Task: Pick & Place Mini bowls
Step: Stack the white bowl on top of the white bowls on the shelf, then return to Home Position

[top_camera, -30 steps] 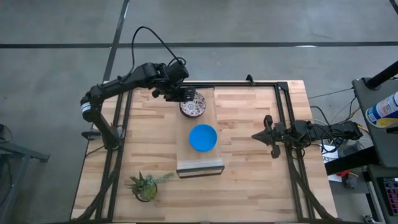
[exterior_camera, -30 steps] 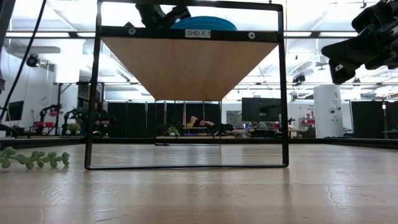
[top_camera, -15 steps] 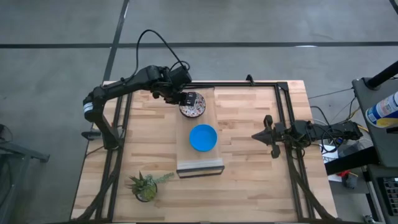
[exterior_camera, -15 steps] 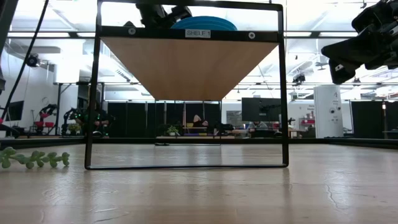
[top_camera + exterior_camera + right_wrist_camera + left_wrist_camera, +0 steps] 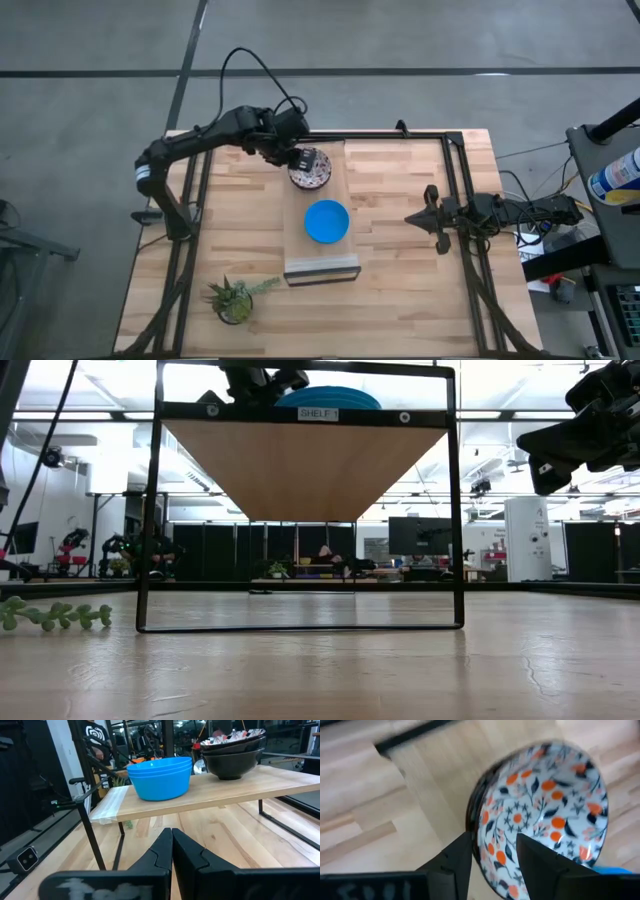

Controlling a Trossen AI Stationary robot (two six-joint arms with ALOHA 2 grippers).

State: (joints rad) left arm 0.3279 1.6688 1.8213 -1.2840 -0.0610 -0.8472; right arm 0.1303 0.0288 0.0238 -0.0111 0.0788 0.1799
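A white bowl with a red-and-dark floral pattern [image 5: 311, 169] tops a stack of dark-sided bowls [image 5: 232, 756] at the far end of the raised wooden shelf [image 5: 320, 262]. Nested bright blue bowls [image 5: 327, 221] stand on the shelf's middle; the right wrist view shows them too [image 5: 161, 777]. My left gripper [image 5: 297, 157] is at the floral bowl's far-left rim, open around it. My right gripper [image 5: 432, 218] waits shut over the table's right part, clear of the shelf. My left gripper [image 5: 493, 839] straddles the floral bowl's rim [image 5: 476, 827], one finger [image 5: 459, 862] outside the wall and one finger [image 5: 537, 865] inside the hollow. It comes slanting down from the table's far left. The bowl sits tilted on the stack.
A small green potted plant [image 5: 235, 298] stands near the table's near-left corner, its trailing stem [image 5: 50, 615] lying on the wood. The shelf's black frame [image 5: 452, 510] rises from the table's middle. A black rail frame [image 5: 455, 170] runs along the far and right edges.
My left gripper has edged a little toward the floral bowl and the near edge, its arm swinging slightly. The bowls have stayed where they were.
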